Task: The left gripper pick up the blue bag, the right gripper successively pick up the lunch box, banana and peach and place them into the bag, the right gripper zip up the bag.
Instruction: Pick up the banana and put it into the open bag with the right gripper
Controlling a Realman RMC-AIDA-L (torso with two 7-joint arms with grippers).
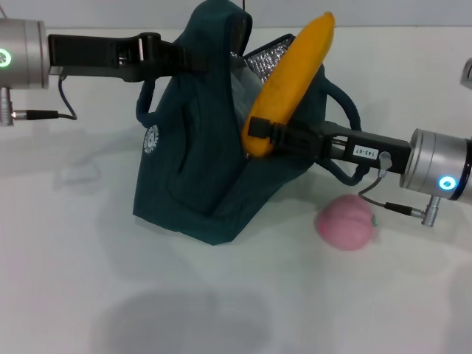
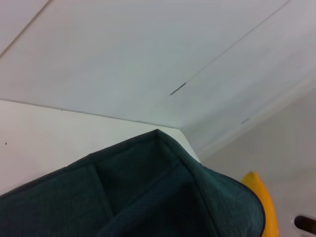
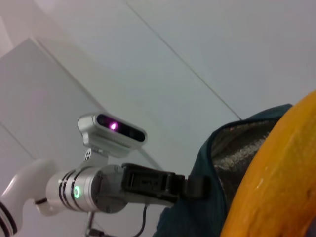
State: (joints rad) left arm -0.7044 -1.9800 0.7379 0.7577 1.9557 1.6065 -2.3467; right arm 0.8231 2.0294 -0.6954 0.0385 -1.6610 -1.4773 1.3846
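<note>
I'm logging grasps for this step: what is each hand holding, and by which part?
The left hand grips the blue bag by its top edge. The right hand grips the banana near its lower end.

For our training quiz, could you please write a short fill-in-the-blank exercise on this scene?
1. The right gripper is shut on the ____.
2. The left gripper holds up the top edge of the blue ____.
3. The pink peach lies on the ____, beside the bag.
4. The bag's lining is ____ foil.

Missing words: banana; bag; table; silver
</note>
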